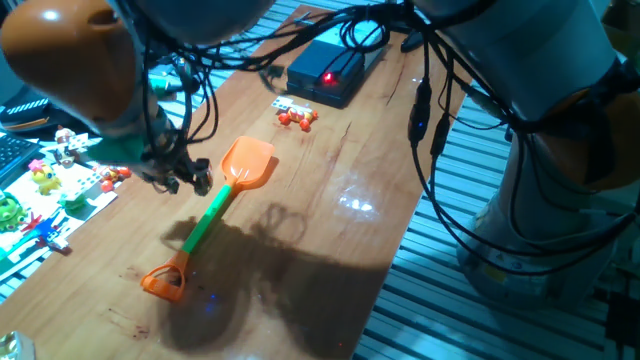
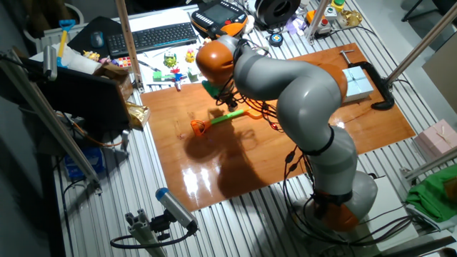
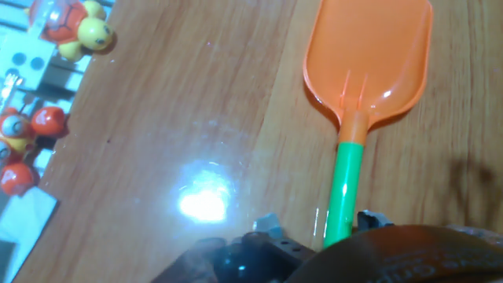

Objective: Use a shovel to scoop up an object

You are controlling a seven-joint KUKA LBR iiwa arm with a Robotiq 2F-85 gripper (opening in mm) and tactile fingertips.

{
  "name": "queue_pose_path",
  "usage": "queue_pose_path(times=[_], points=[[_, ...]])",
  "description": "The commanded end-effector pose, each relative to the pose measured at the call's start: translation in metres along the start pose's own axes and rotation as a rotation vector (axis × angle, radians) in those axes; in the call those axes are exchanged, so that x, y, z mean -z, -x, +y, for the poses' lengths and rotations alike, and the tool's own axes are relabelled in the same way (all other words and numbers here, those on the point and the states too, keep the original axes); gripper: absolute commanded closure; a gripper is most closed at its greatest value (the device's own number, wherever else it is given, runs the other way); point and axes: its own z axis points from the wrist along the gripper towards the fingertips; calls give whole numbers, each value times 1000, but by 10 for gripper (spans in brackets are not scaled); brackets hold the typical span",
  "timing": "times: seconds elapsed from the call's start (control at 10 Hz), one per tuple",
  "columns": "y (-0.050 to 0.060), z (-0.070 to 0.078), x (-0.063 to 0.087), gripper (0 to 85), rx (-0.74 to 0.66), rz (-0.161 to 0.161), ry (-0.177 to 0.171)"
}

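Note:
The shovel lies flat on the wooden table: orange blade (image 1: 248, 163), green shaft (image 1: 212, 218), orange loop end (image 1: 165, 281). It also shows in the other fixed view (image 2: 225, 118). In the hand view the blade (image 3: 369, 59) points away and the shaft (image 3: 346, 185) runs down between my fingertips. My gripper (image 1: 188, 178) hovers just above the middle of the shaft, open and holding nothing; in the hand view my gripper (image 3: 318, 224) straddles the shaft. The object (image 1: 296, 116), tiny red-orange and white pieces, lies beyond the blade near a black box. It is out of the hand view.
A black box (image 1: 330, 72) with a red light and cables stands at the far end. A white board (image 1: 70, 190) with several small toy figures lies along the left edge; some show in the hand view (image 3: 78, 27). The table's right edge (image 1: 400, 240) drops off.

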Motion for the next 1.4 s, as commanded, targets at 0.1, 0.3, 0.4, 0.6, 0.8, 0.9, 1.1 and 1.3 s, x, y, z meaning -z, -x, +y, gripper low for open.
queue_pose_path(times=[0.1,0.3,0.4,0.6,0.8,0.9,1.1,1.3], points=[[-7,0,-9,287,-18,-15,8],[-10,-2,-15,290,-23,-21,12],[-11,-4,-18,287,-26,-22,17],[-14,-11,-28,283,-29,-26,30],[-19,-16,-37,283,-33,-32,44],[-23,-17,-40,283,-43,-41,49],[-27,-18,-45,283,-51,-65,59],[-25,-19,-49,303,-52,-62,67]])
